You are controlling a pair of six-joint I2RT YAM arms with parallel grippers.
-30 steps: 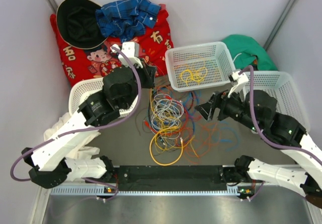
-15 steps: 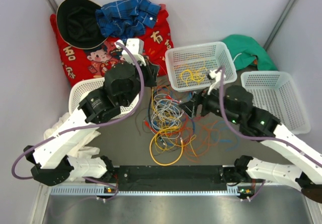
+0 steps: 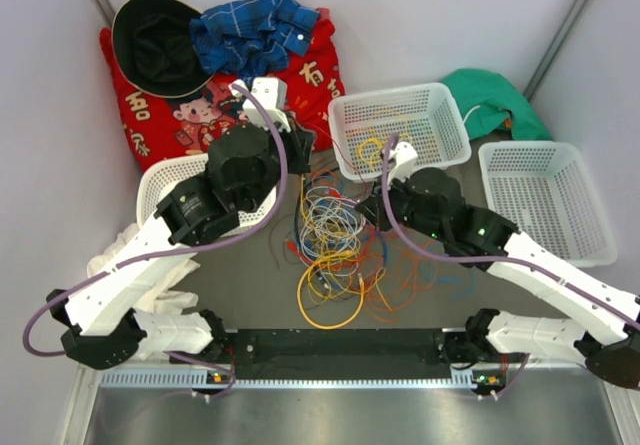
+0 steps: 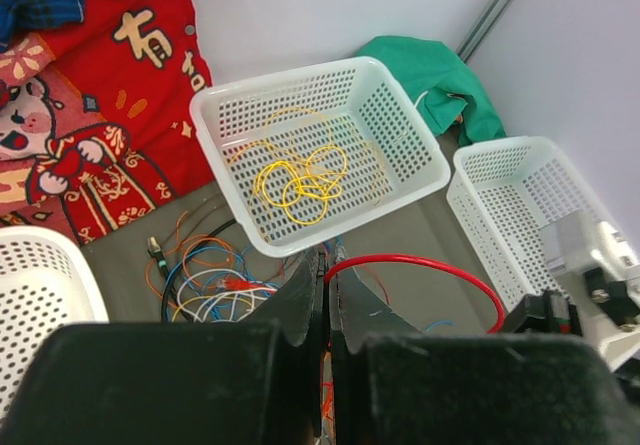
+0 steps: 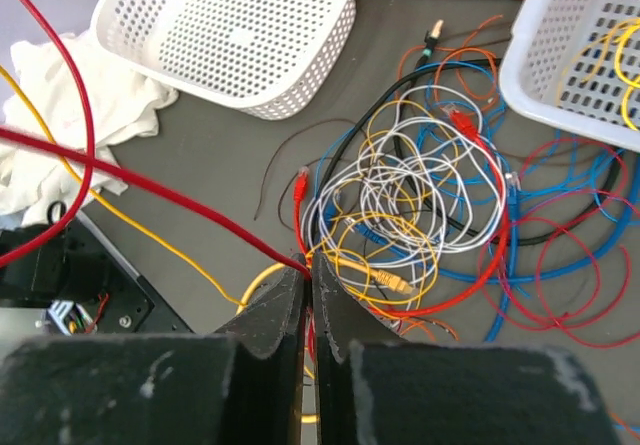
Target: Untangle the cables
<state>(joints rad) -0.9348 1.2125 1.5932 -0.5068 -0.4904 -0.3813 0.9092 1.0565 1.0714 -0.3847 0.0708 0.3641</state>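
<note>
The cables [image 3: 332, 233] lie in a loose tangle of white, blue, red, orange and yellow loops mid-table, also seen in the right wrist view [image 5: 410, 200]. A big yellow loop [image 3: 330, 303] lies nearest the arms. My left gripper [image 4: 328, 261] is shut on a red cable [image 4: 430, 262] that arcs away to the right; from above it [image 3: 303, 148] sits at the tangle's far-left corner. My right gripper [image 5: 308, 265] is shut on a red cable [image 5: 150, 187] that runs slack up-left. From above it [image 3: 366, 210] is at the tangle's right side.
A white basket [image 3: 395, 94] behind the tangle holds yellow cables [image 3: 385, 148]. Another white basket [image 3: 530, 147] stands at the right, a third [image 3: 150, 180] under my left arm. Red cloth [image 3: 310, 80], a black hat [image 3: 155, 40] and green cloth [image 3: 490, 95] lie at the back.
My right arm swung left from the right basket to the tangle and its jaws closed on a red cable. My left gripper stayed shut and shifted only slightly.
</note>
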